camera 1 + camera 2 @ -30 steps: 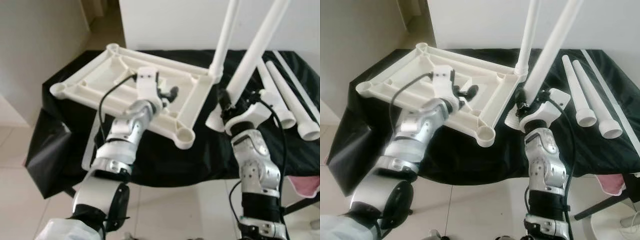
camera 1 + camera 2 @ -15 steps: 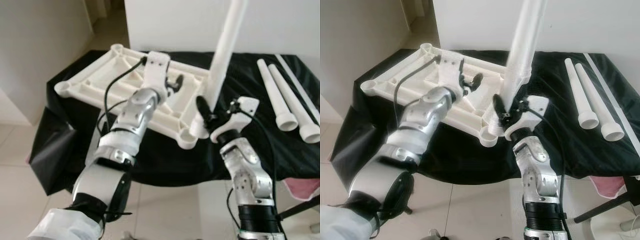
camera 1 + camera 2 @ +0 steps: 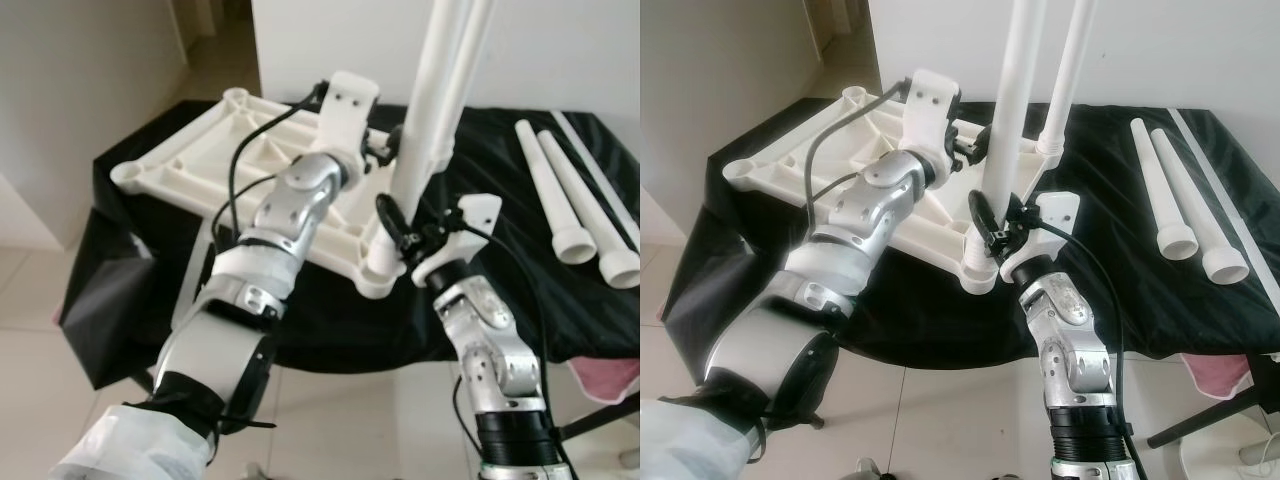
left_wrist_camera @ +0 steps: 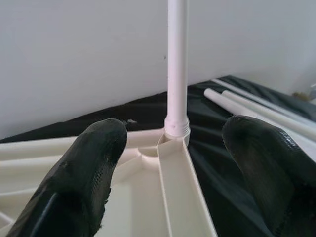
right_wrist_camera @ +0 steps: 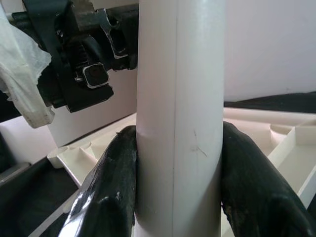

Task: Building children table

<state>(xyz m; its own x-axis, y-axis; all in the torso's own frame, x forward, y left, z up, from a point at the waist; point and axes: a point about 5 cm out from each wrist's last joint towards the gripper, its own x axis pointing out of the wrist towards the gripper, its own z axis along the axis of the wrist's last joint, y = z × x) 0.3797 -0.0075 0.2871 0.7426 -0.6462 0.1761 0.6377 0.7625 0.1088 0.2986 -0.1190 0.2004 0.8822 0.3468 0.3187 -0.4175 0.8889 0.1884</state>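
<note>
The cream table top (image 3: 790, 160) lies upside down on a black cloth. One white leg (image 3: 1065, 80) stands in its far right corner socket. My right gripper (image 3: 995, 215) is shut on a second white leg (image 3: 1008, 100), held nearly upright, its lower end at the near right corner socket (image 3: 978, 272). How deep it sits is hidden. In the right wrist view both fingers (image 5: 113, 187) press the leg (image 5: 180, 123). My left gripper (image 4: 180, 163) hovers open over the table top's right end, pointing at the installed leg (image 4: 177, 69), with nothing between its fingers (image 4: 94, 163).
Two spare white legs (image 3: 1170, 200) and a thin white rod (image 3: 1230, 200) lie on the black cloth (image 3: 1120, 290) at the right. A white wall rises just behind the table. A pink cloth (image 3: 1225, 370) hangs at the lower right. Tiled floor lies in front.
My right gripper carried its leg left from beside the table top to the near right corner socket and stood it more upright. The left gripper reached farther toward the far right corner.
</note>
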